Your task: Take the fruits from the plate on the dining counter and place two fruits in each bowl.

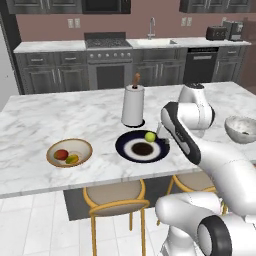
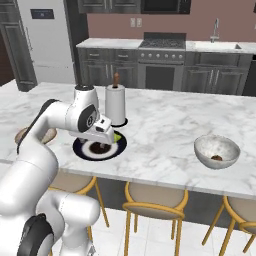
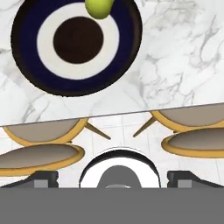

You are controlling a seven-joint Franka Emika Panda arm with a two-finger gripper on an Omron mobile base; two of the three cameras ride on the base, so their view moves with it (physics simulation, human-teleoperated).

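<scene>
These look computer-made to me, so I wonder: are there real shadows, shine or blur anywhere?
Left base view: no clear shadow, just a dark base under the paper towel roll; everything evenly lit and sharp. Right base view: the arm casts no visible shadow on the plate; the grey bowl shows a faint sheen. Hand view: plate and green fruit crisp, no glare.

I count four fruits: one yellow-green fruit (image 1: 150,136) on one plate (image 1: 125,148), two in the tan bowl (image 1: 69,152), one in the grey bowl (image 2: 217,151).
</scene>
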